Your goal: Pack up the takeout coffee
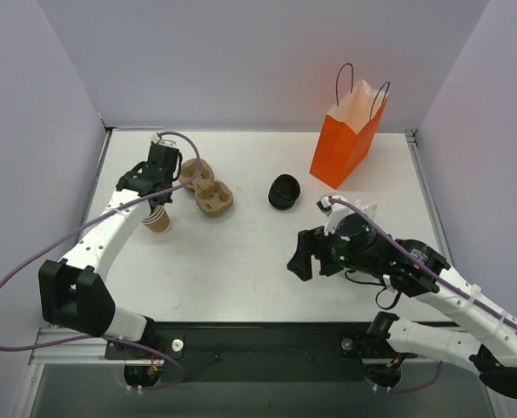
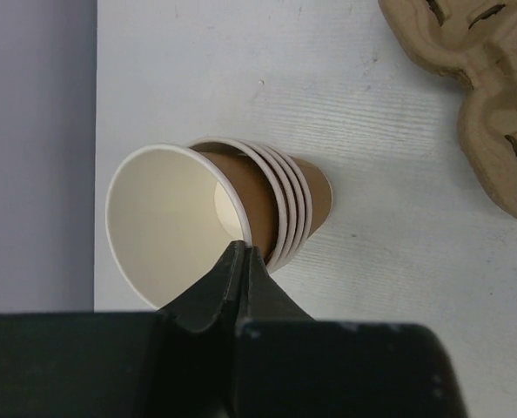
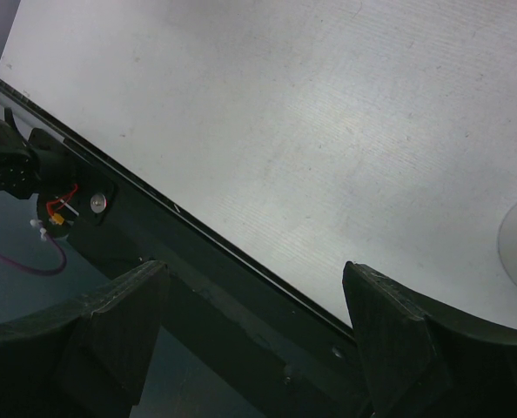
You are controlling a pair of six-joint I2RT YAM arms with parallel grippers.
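My left gripper pinched the rim of the top cup — presumably to free it from the stack; my right gripper stood open.

The white table fills the middle of the overhead view. At its left a stack of tan paper cups stands on it, with the top cup tilted out of the nest and showing its white inside. Just to the right, toward the upper left, lies a brown pulp cup carrier. A black stack of lids sits near the centre. An orange paper bag stands upright at the upper right.
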